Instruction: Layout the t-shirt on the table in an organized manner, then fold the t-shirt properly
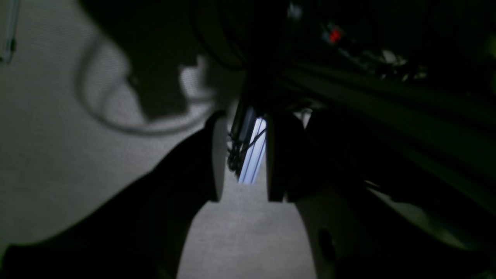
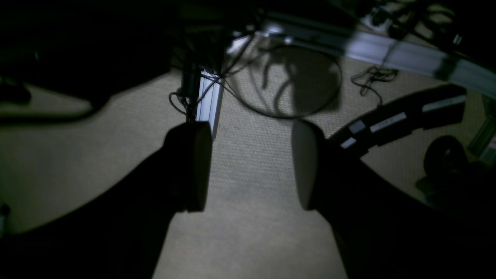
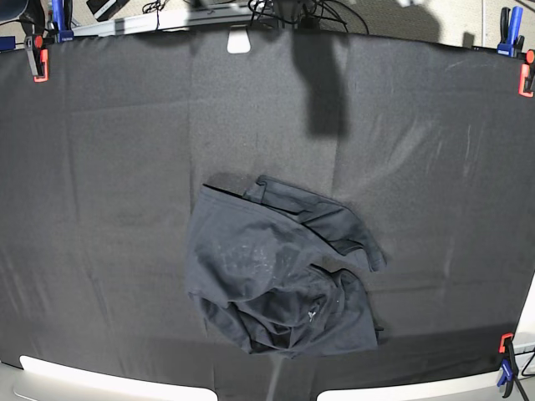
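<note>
Left wrist view: the left gripper (image 1: 241,155) hangs over pale carpeted floor (image 1: 58,155), its jaws parted with a narrow gap and nothing between them.

Right wrist view: the right gripper (image 2: 252,166) is spread wide and empty above the same floor; what appears to be an aluminium frame rail (image 2: 387,50) crosses behind it.

Base view: the t-shirt (image 3: 280,271) lies crumpled on the table (image 3: 100,167), nearer the front edge than the far edge, slightly right of centre. Neither gripper appears here.
</note>
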Controlling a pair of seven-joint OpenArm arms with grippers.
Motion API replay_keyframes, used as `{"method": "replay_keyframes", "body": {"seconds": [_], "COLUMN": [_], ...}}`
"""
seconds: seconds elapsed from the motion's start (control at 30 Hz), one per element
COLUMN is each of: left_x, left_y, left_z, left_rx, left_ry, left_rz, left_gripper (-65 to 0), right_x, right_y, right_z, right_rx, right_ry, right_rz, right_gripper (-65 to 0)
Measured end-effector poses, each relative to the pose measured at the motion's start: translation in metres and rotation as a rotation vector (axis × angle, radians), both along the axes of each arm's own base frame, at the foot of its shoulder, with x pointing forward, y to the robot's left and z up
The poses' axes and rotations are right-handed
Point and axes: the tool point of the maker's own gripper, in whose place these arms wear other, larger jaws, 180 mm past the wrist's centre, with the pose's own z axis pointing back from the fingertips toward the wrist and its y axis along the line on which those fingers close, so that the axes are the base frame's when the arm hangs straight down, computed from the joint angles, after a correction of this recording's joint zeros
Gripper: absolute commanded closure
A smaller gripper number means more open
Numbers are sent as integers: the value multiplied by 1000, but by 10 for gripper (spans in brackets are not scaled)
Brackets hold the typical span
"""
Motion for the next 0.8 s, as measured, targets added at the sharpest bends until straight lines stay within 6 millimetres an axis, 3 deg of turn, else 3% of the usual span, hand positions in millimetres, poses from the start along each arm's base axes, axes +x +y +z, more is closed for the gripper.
{"method": "replay_keyframes", "body": {"seconds": [0.23,0.43,0.63,0.8], "left_x": [-10,11,46,77], "left_y": [44,85,95,85], "left_z": [45,91,138,171], "left_rx": [67,177,251,279], "left_ry": [-3,-78,-192,-260], "left_rz": [-17,-141,-253,-319], "left_gripper": [-159,-159,-159,-159], "right_x": [-27,-36,-10,21], "right_y": [1,6,33,58], "right_z": [46,105,167,205], "right_rx": [100,188,279,306], "right_ry": [1,-40,-175,-284], "right_rz": [85,130,273,333], "right_gripper": [-325,-325,-325,-325]}}
